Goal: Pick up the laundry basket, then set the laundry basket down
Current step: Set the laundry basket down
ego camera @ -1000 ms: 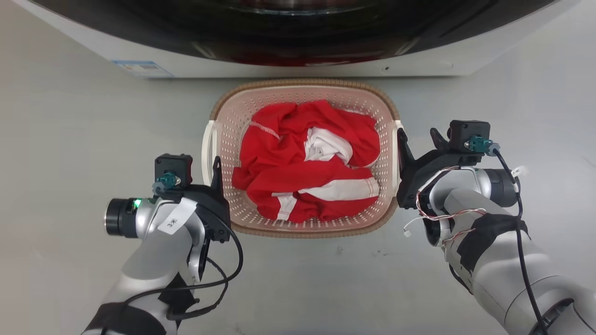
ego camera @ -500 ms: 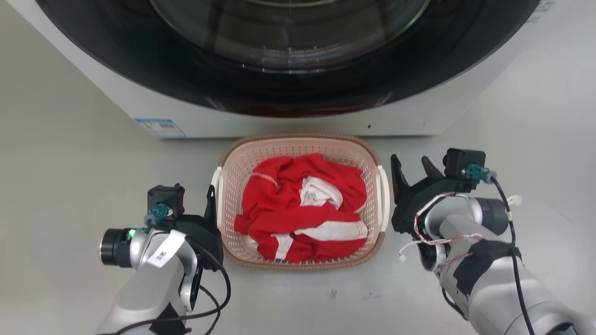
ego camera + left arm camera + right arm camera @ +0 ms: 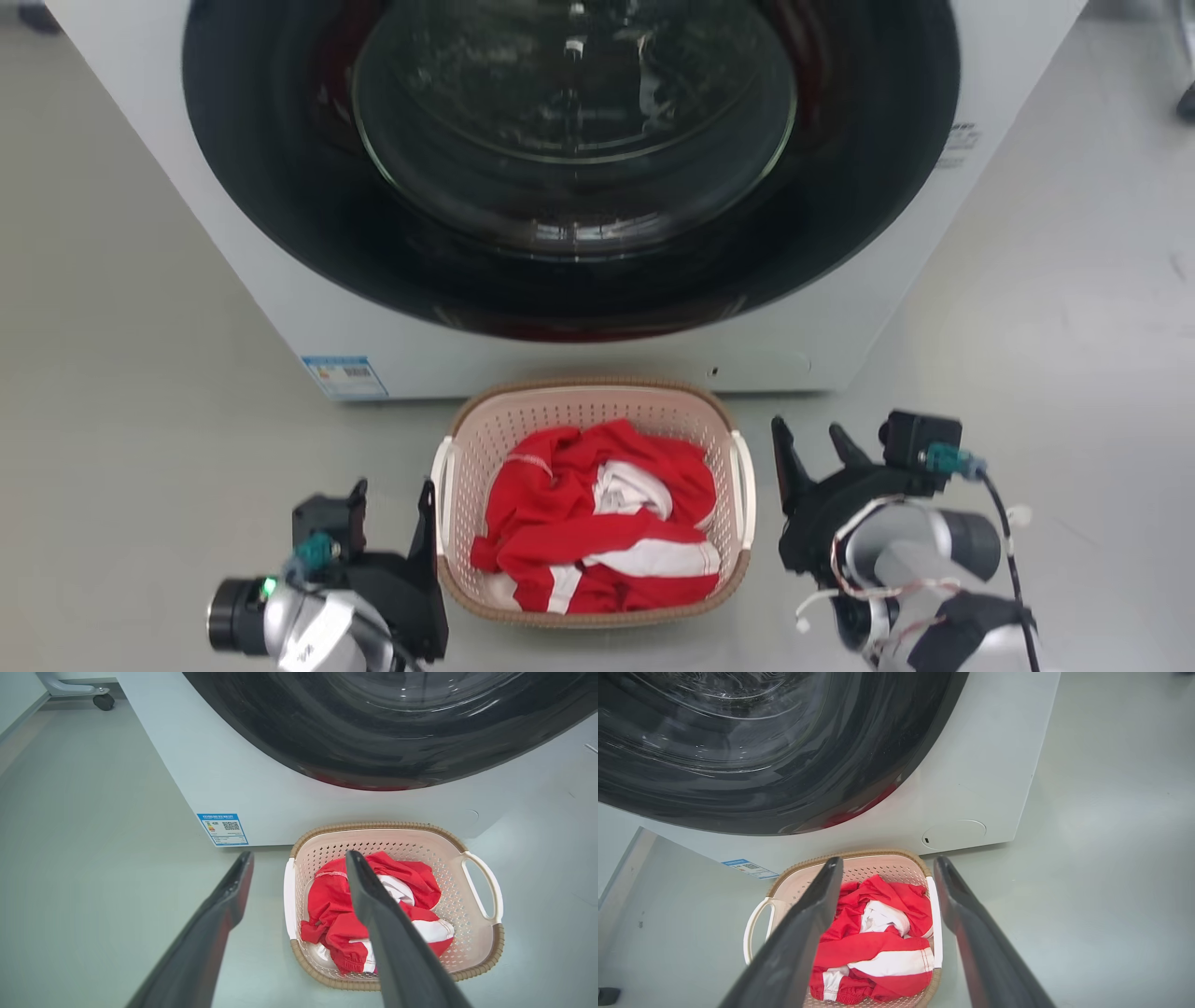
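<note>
The laundry basket [image 3: 588,385] sits on open floor [image 3: 140,448], washing machine [image 3: 280,308] close at 12 o'clock; left end effector [image 3: 392,495] at 9 and right end effector [image 3: 806,434] at 3, both wide, empty.

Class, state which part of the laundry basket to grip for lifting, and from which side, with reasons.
Grip the laundry basket by its white loop handles: left gripper takes the left handle from the left, right gripper the right handle from the right. The handles stand off opposite sides, so a two-sided hold probably lifts it level.

White washing machine [image 3: 560,366], dark round door [image 3: 574,140], blue label [image 3: 344,376] low on front; red-white garment [image 3: 597,518] crumpled; grey floor [image 3: 121,373].
</note>
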Available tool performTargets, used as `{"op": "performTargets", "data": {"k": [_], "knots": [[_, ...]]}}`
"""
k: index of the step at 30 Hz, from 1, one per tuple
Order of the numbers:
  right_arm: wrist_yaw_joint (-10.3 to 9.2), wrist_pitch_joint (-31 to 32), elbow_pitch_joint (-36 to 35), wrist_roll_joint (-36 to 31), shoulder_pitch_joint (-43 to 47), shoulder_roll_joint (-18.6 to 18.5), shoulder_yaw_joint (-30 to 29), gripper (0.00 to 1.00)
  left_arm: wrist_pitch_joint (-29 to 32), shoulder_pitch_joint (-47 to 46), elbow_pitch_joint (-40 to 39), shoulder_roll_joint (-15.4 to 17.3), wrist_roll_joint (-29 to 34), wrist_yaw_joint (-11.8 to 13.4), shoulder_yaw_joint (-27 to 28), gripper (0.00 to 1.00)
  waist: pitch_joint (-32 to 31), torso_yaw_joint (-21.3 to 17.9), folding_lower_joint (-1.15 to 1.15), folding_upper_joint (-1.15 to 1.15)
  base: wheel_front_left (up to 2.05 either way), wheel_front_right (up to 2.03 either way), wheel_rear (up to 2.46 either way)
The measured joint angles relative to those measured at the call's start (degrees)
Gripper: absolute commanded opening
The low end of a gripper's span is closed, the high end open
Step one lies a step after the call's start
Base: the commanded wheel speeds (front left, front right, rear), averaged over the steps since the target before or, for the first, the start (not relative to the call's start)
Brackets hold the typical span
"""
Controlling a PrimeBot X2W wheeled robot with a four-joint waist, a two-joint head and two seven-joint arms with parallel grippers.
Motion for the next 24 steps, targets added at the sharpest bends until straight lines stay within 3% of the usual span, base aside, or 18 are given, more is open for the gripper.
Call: {"op": "performTargets", "data": {"k": [14, 24], "knots": [[-1.25, 0.01, -13.33, -7.99, 14.82, -2.48, -6.38, 1.00, 0.00, 15.27, -17.39, 1.47, 4.78, 0.48, 6.38, 1.00, -10.23, -1.27, 0.00, 0.00, 0.00, 0.00, 0.00], [-1.93, 0.01, -25.59, -15.02, 24.48, -3.30, -12.66, 1.00, 0.00, 24.87, -27.76, 1.14, 11.22, 0.49, 14.18, 1.00, -14.28, -2.14, 0.00, 0.00, 0.00, 0.00, 0.00]]}}
